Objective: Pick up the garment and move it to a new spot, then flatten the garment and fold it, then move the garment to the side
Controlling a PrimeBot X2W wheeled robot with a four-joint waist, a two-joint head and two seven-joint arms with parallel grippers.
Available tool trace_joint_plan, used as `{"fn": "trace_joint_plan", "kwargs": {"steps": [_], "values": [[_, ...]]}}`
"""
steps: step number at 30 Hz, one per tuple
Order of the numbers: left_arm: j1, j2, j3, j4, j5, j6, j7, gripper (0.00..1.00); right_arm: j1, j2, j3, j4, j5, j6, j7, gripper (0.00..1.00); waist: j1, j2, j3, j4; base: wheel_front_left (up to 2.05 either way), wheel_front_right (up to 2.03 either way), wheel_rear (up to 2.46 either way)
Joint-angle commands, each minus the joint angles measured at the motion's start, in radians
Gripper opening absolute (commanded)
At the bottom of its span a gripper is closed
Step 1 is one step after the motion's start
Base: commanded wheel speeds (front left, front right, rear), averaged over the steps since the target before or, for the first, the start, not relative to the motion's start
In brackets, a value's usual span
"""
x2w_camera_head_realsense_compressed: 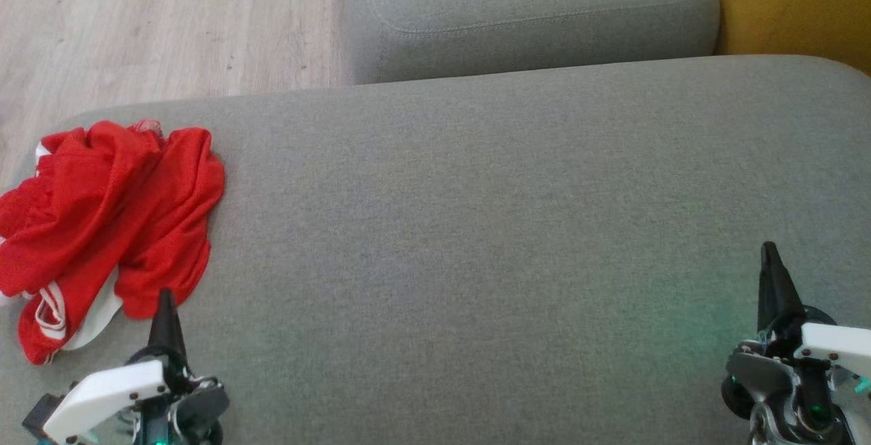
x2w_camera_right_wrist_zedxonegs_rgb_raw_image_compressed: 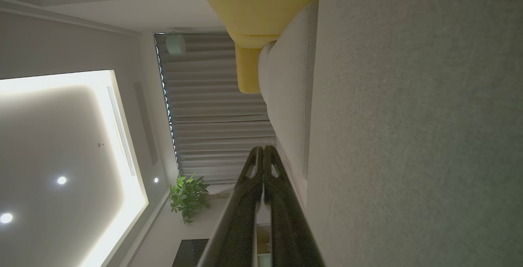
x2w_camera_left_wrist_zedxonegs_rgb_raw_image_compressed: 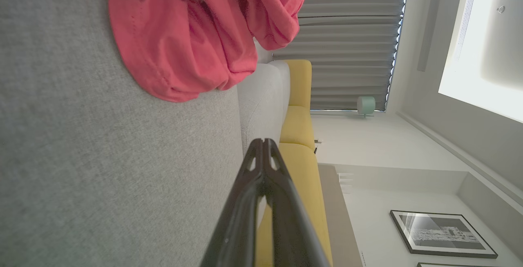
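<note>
A crumpled red garment with white trim lies bunched at the left end of the grey cushion. In the left wrist view the garment fills the upper part, ahead of the fingers. My left gripper stands at the lower left, just below the garment's near edge, fingers shut and empty; its tips meet. My right gripper is at the lower right, far from the garment, shut with nothing in it; the closed pair of fingers hovers beside bare cushion.
A second grey cushion sits behind the main one, with yellow upholstery at the back right. Wooden floor lies beyond the cushion's left and far edges. The wide middle of the cushion is bare fabric.
</note>
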State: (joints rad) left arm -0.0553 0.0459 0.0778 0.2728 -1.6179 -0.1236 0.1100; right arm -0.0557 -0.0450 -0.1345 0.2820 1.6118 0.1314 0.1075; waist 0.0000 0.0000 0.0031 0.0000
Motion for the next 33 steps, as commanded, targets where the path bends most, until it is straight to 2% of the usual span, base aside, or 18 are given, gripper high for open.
{"fn": "trace_joint_plan", "kwargs": {"steps": [1, 33], "values": [[-0.053, 0.004, 0.036, -0.028, 0.009, -0.007, 0.003, 0.00, -0.052, -0.005, 0.021, -0.037, -0.003, -0.001, 0.005, 0.00, 0.0000, 0.0000, 0.000, 0.000, 0.00, 0.00, 0.00], [-0.053, 0.004, 0.036, -0.028, 0.009, -0.007, 0.003, 0.00, -0.052, -0.005, 0.021, -0.037, -0.003, -0.001, 0.005, 0.00, 0.0000, 0.0000, 0.000, 0.000, 0.00, 0.00, 0.00]]}}
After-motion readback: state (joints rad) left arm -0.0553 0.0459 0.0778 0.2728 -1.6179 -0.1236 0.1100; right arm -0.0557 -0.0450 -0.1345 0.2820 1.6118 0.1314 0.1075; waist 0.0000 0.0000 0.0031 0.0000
